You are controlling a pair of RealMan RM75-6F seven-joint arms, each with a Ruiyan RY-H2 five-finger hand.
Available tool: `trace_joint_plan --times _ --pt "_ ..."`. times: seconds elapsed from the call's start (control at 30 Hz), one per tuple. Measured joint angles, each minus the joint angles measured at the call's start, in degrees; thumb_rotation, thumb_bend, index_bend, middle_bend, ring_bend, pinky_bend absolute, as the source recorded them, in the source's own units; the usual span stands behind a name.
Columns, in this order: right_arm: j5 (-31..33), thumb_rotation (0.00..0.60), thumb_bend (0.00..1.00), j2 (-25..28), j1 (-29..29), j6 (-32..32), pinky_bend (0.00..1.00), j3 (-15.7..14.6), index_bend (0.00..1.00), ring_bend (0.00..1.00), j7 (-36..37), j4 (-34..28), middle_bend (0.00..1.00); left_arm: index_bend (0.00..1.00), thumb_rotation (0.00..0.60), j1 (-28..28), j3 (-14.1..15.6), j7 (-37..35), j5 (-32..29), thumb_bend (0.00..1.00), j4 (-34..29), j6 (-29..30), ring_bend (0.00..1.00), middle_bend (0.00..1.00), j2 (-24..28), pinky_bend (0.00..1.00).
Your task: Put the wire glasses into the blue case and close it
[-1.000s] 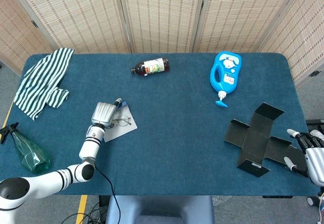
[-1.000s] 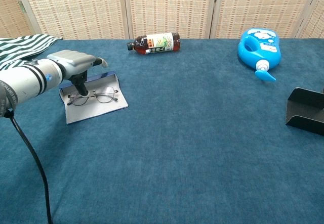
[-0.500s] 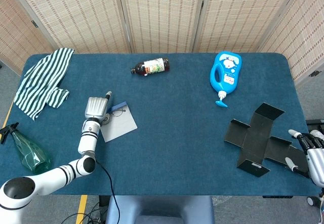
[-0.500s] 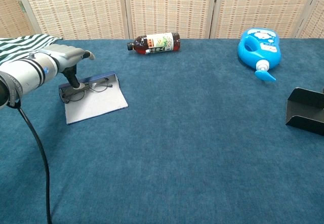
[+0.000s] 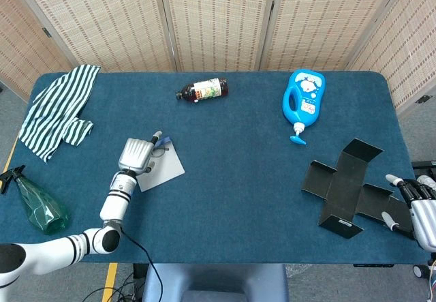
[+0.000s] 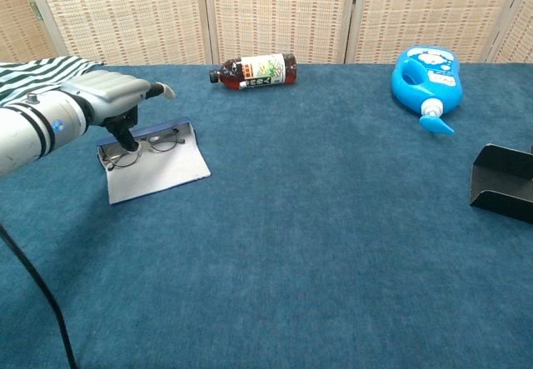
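Note:
The blue case (image 6: 158, 172) lies open on the left of the table, its pale inner flap spread toward me and its blue tray (image 6: 144, 132) at the far end. The wire glasses (image 6: 158, 144) lie across the far end of the flap, against the tray. My left hand (image 6: 112, 102) hovers over the case's left end, and its dark fingertips (image 6: 127, 138) come down on the glasses' left rim. From above, the left hand (image 5: 137, 155) covers most of the glasses on the case's flap. My right hand (image 5: 417, 210) rests open at the table's right front corner.
A black unfolded cardboard box (image 5: 347, 187) lies next to the right hand. A blue detergent bottle (image 5: 303, 99) and a brown bottle (image 5: 202, 89) lie at the back. A striped cloth (image 5: 58, 108) and a green spray bottle (image 5: 37, 203) are on the left.
The left hand dragged the glasses from the middle of the flap back to the tray end, then shifted slightly right. The right hand stayed put.

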Motion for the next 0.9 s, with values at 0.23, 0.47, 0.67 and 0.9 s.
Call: trace_joint_plan --times 0.23,0.47,0.67,0.9 --pt "-0.3 0.6 0.26 0.0 0.1 0.0 0.24 -0.1 0.17 0.23 -0.2 -0.1 0.29 0.13 0.6 3.3 3.9 -2.7 8.1 0.36 -6.0 3.4 1.0 1.0 2.0 1.0" --pt "-0.3 0.6 0.26 0.0 0.0 0.2 0.24 -0.1 0.17 0.23 0.0 -0.1 0.29 0.12 0.6 5.6 6.4 -2.3 9.3 0.36 -6.7 3.4 1.0 1.0 2.5 1.0" --pt "-0.5 0.6 0.26 -0.1 0.2 0.0 0.24 -0.1 0.17 0.23 -0.1 -0.1 0.29 0.12 0.6 7.4 7.6 -2.3 10.4 0.27 -7.1 3.7 1.0 1.0 3.3 1.0" --pt "-0.8 0.6 0.26 -0.1 0.5 -0.1 0.24 -0.1 0.17 0.23 -0.5 -0.4 0.29 0.12 0.6 8.4 7.7 -2.1 11.4 0.27 -6.6 3.8 1.0 1.0 2.6 1.0"
